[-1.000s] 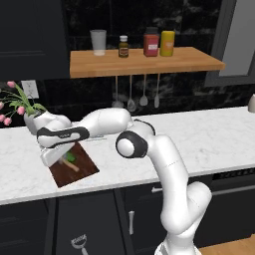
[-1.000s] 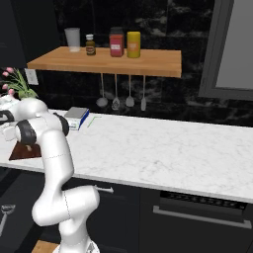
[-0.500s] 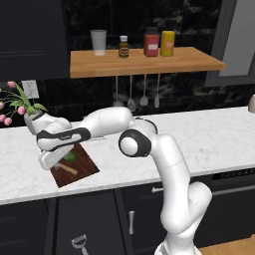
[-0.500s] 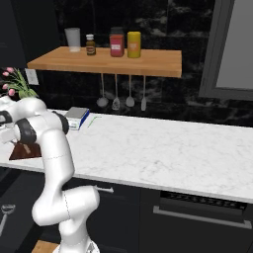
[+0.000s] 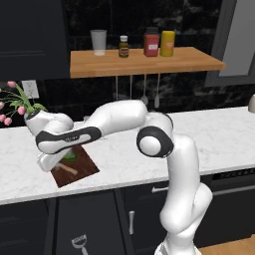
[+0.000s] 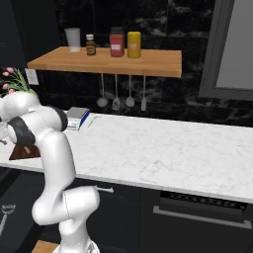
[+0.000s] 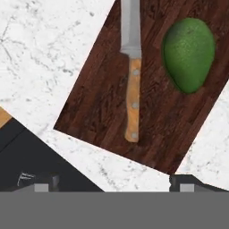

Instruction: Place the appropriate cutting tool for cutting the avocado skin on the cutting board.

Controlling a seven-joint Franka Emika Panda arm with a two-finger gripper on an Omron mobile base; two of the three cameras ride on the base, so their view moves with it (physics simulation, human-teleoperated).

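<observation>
I am stationed in a kitchen: my base faces a white marble table with dark cabinet fronts and an oven beneath it. A wooden wall shelf against black tiling carries a cup and jars, with utensils hanging below. A cutting board bearing a knife and an avocado confirms food preparation.
</observation>
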